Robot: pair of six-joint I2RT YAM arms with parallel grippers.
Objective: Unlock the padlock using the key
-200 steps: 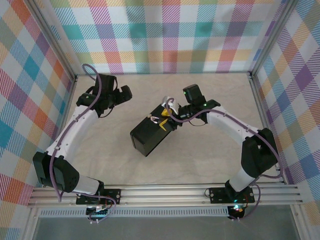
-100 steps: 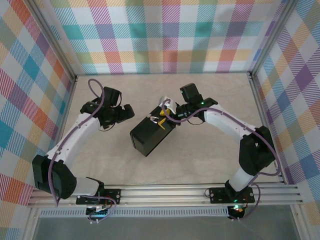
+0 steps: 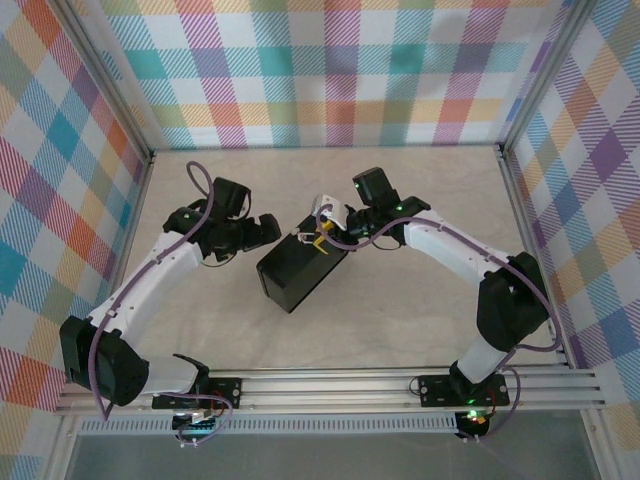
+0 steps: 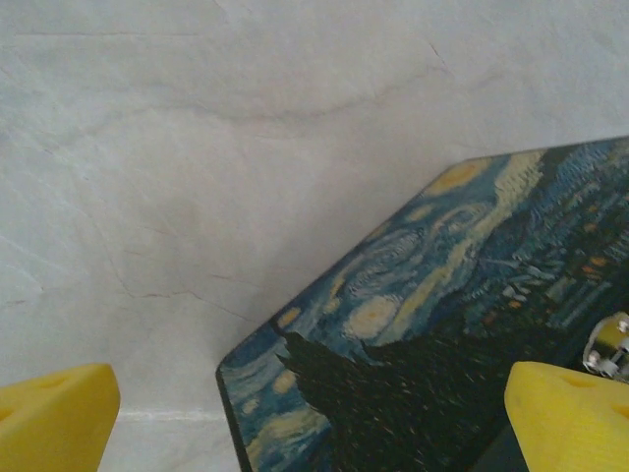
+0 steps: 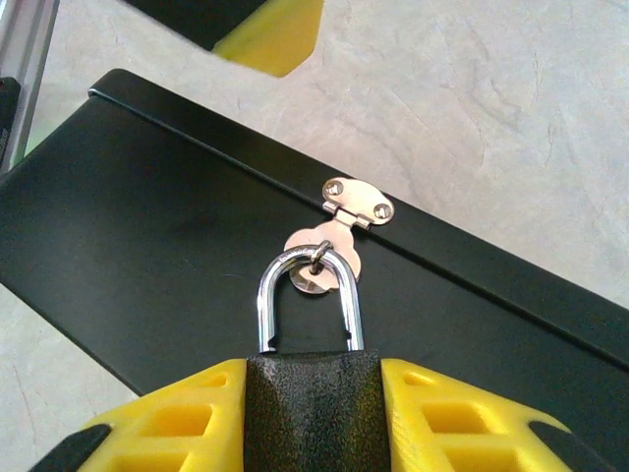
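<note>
One marbled beige table (image 3: 400,320) carries one rectangular tin box (image 3: 295,275) with black sides and a lid painted in blue-and-yellow swirls. The left gripper (image 4: 314,408) hangs spread wide over a lid corner. The right gripper (image 5: 313,418) clamps the one padlock (image 5: 313,369). It has a grainy black body, and its shiny steel shackle is threaded through the box's metal hasp (image 5: 329,246).
</note>
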